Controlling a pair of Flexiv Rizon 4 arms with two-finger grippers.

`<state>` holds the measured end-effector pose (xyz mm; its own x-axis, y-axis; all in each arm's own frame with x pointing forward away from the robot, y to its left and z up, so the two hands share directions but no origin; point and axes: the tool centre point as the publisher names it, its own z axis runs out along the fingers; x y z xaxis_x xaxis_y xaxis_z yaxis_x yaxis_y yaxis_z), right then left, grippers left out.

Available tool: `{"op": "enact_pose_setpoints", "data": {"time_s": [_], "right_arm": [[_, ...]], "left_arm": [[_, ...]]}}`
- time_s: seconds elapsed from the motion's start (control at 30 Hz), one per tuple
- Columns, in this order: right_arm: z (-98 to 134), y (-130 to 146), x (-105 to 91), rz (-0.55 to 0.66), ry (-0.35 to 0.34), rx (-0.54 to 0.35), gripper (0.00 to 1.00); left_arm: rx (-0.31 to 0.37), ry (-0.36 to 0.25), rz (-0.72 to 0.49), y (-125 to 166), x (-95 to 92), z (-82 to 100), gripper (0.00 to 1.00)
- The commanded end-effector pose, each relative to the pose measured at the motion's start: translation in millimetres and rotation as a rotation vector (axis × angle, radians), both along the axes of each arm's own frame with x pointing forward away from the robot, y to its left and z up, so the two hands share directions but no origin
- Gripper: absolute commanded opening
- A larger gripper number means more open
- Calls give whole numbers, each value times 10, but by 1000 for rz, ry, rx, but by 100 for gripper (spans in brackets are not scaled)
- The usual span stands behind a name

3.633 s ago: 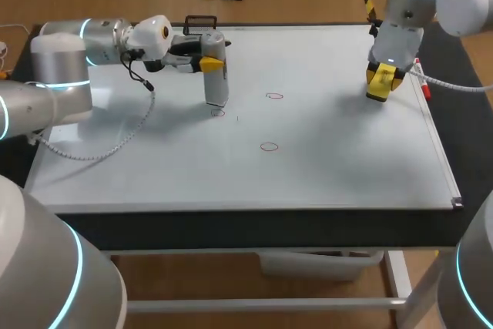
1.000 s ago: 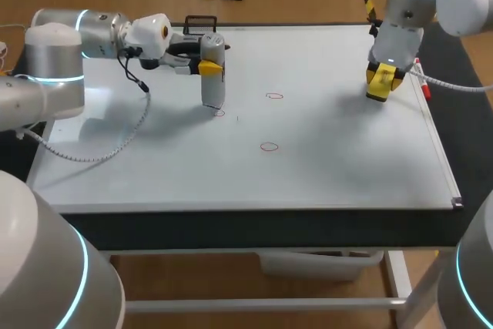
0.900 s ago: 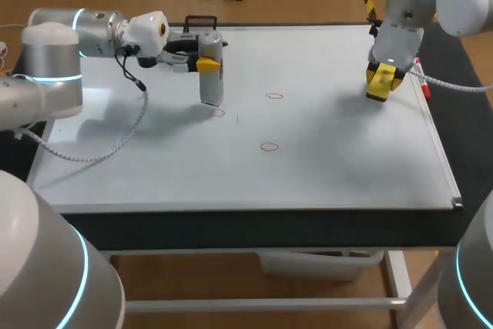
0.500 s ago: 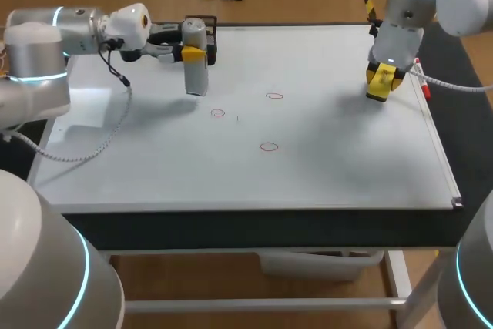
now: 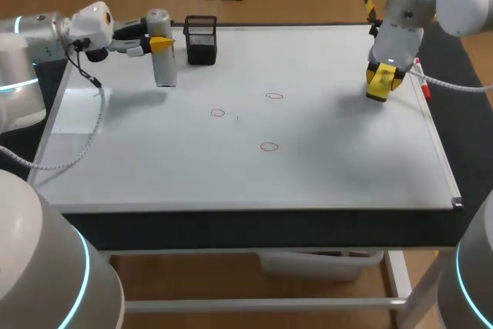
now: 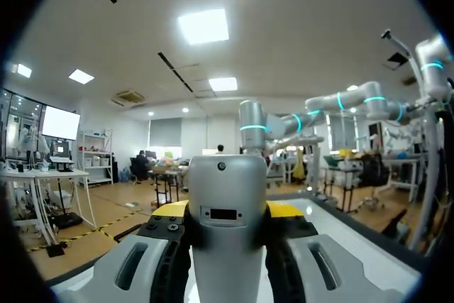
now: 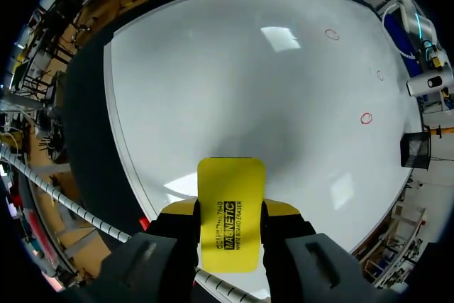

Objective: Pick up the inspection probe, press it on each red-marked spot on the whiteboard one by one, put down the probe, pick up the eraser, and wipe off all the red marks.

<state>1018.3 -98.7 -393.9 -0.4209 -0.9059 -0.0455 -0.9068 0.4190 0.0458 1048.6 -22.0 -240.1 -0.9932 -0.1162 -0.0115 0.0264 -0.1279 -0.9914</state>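
My left gripper (image 5: 162,42) is shut on the grey inspection probe (image 5: 163,61). It holds the probe upright over the whiteboard's (image 5: 347,159) far left part, just left of a black mesh holder (image 5: 200,39). In the left wrist view the probe (image 6: 227,225) stands between the yellow-tipped fingers (image 6: 170,209). Three red marks (image 5: 218,112) (image 5: 274,96) (image 5: 268,146) lie mid-board, apart from the probe. My right gripper (image 5: 379,84) is shut on the yellow eraser (image 7: 230,211) above the board's far right; the red marks (image 7: 366,118) lie well to the left of it.
The black mesh holder (image 7: 415,150) stands at the board's far edge. A red-capped pen (image 5: 424,86) lies along the board's right rim beside the right gripper. A cable (image 5: 85,129) hangs from the left arm over the board's left side.
My left arm has carried the probe left and toward the far edge, away from the left red mark, ending beside the black holder. The right arm has not moved.
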Motion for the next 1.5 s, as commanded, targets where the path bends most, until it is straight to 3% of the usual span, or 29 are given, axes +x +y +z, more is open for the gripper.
{"op": "enact_pose_setpoints", "data": {"time_s": [0.03, 0.43, 0.9, 1.27, 1.5], "right_arm": [[6, -3, 5, 2, 0, -4, 0], [6, -3, 5, 2, 0, -4, 0], [6, -3, 5, 2, 0, -4, 0], [49, 562, 73, 124, 62, -33, 0], [50, 1073, 18, 196, 46, -27, 0]], "left_arm": [[6, 3, 38, 177, -12, 33, 0], [-13, 9, 165, 621, 148, 13, 0], [-28, 6, 202, 755, 145, 51, 0], [-28, 6, 202, 755, 145, 51, 0], [-28, 6, 202, 755, 145, 51, 0]]}}
